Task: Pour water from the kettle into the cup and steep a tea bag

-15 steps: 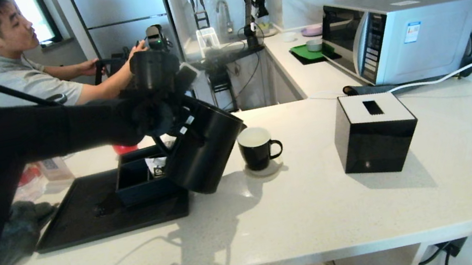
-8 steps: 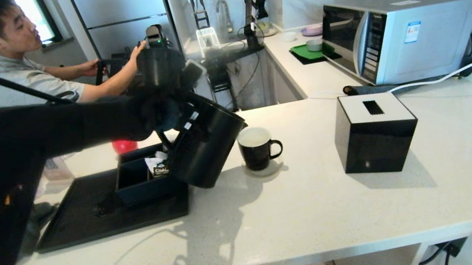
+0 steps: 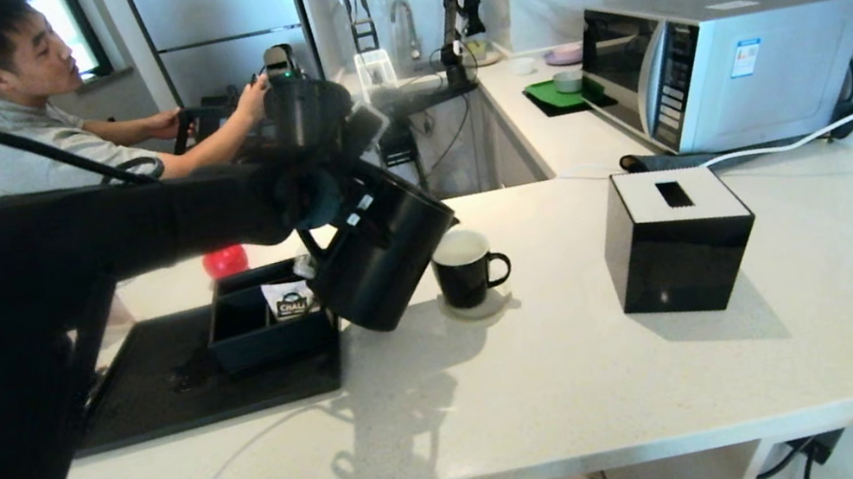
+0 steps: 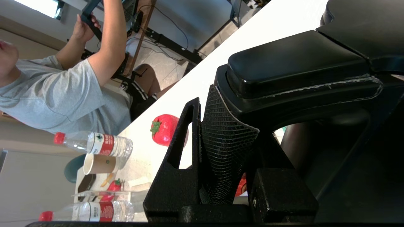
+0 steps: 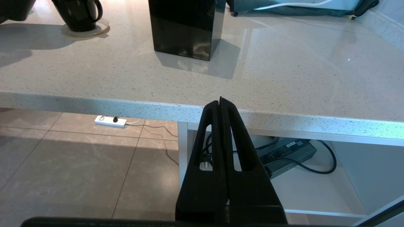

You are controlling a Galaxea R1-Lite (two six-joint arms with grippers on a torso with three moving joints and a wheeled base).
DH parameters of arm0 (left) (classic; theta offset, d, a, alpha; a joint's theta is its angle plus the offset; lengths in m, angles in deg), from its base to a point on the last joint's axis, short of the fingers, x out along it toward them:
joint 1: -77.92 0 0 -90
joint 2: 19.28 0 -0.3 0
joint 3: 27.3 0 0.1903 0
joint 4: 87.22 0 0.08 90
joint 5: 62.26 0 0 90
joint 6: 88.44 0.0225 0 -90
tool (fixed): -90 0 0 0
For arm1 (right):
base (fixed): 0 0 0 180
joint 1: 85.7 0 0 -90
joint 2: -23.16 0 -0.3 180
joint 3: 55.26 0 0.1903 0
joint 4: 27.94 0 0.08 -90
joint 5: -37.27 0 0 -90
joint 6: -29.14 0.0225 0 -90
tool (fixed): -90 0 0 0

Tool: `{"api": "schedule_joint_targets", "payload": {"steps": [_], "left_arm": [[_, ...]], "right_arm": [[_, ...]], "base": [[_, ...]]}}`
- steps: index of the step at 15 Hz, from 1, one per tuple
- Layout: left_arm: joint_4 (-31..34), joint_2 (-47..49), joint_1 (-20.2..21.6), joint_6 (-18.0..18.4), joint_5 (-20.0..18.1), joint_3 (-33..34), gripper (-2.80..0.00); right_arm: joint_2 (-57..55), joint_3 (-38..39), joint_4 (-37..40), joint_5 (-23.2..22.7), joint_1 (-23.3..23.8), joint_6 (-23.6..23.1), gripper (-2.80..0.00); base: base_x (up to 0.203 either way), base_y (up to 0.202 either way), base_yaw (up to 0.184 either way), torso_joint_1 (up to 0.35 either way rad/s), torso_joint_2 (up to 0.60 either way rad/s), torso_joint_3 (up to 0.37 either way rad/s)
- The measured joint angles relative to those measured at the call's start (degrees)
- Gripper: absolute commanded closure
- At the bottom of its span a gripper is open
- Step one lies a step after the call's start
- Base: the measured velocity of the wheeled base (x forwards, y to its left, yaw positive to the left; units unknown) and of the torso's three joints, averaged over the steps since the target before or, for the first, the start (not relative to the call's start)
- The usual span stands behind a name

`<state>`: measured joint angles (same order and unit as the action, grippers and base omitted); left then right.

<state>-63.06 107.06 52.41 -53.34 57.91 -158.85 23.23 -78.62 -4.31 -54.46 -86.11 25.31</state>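
A pale speckled worktop (image 3: pixel 559 392) fills the head view. The left end effector (image 3: pixel 330 213) is clamped on the loop handle of the kettle (image 3: pixel 385 255), a tall matte-black jug held in the air and tilted toward the robot's right, its spout end leaning over the rim of the cup (image 3: pixel 467 269). In the left wrist view a mesh-textured finger pad (image 4: pixel 225 151) presses against the black handle. Whether water is flowing cannot be told.

The cup is a small glossy black mug with a white inside, standing upright on a pale round coaster (image 3: pixel 482 305), its ear handle pointing to the right. Just left of the kettle, a dark divided box (image 3: pixel 258 326) sits on a black tray (image 3: pixel 182 397); a white sachet printed "CHALI" (image 3: pixel 288 299) stands in it. A black cube tissue box (image 3: pixel 677 239) with a white top stands well to the right of the cup, and a silver microwave (image 3: pixel 720 60) sits further back.

The right end effector (image 5: pixel 221 104) hangs below the worktop's front edge, its two fingers pressed fully together and gripping nothing
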Motion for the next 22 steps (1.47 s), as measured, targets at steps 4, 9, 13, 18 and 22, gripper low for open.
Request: {"api": "schedule_joint_targets", "payload": {"steps": [4,9,13,18,22], "left_arm": [[1.2,0.1,-0.3,0.3,0.1,-0.3,0.0],[1.7,-0.1,-0.7,1.6,0.6,-0.3,0.0],[2.4,-0.3,-0.7,2.2,0.9,-0.3,0.0],[3.8,-0.9,-0.6,2.5,0.8,-0.3,0.0],[4.9,-1.1,-0.6,3.4,0.9,-0.2,0.0]], "right_arm": [[0.0,0.0,0.0,0.0,0.0,0.0,0.0],[0.0,0.0,0.0,0.0,0.0,0.0,0.0],[0.0,0.0,0.0,0.0,0.0,0.0,0.0],[0.0,0.0,0.0,0.0,0.0,0.0,0.0],[0.0,0.0,0.0,0.0,0.0,0.0,0.0]], "base": [[0.0,0.0,0.0,0.0,0.0,0.0],[0.0,0.0,0.0,0.0,0.0,0.0],[0.0,0.0,0.0,0.0,0.0,0.0],[0.0,0.0,0.0,0.0,0.0,0.0],[0.0,0.0,0.0,0.0,0.0,0.0]]}}
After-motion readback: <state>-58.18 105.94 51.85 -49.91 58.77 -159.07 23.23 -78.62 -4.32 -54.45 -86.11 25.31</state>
